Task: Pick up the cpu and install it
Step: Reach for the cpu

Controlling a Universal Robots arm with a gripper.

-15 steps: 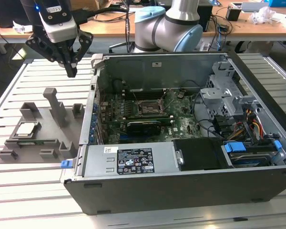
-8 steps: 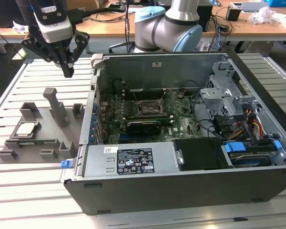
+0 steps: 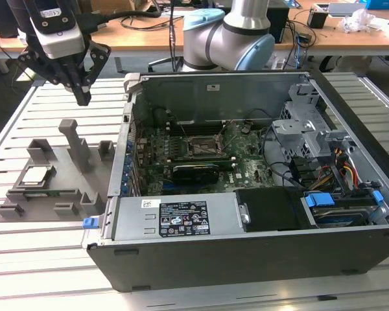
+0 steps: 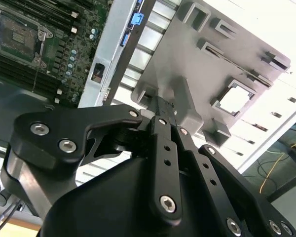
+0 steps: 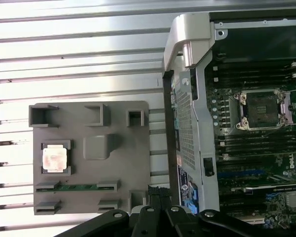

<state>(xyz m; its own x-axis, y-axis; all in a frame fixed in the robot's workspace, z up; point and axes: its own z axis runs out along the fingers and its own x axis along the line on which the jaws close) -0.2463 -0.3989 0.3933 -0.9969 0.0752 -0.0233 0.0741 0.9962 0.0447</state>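
Observation:
The cpu (image 3: 37,175) (image 5: 55,159) (image 4: 235,98) lies flat in a square recess of the grey holder tray (image 3: 68,195) (image 5: 133,163), silver top up, on the exterior view's left. My gripper (image 3: 83,96) (image 4: 163,107) hangs above the far end of the tray, well clear of the cpu, with its black fingers pressed together and nothing between them. The motherboard socket (image 3: 204,146) (image 5: 263,108) (image 4: 17,34) sits empty inside the open computer case (image 3: 246,259), its metal frame around a dark square.
A tall grey post (image 3: 74,142) stands on the tray, right below the gripper. The case wall (image 3: 126,149) rises between tray and motherboard. Cables and a drive cage (image 3: 305,142) crowd the case's right side. The slatted metal table (image 3: 26,259) lies around it.

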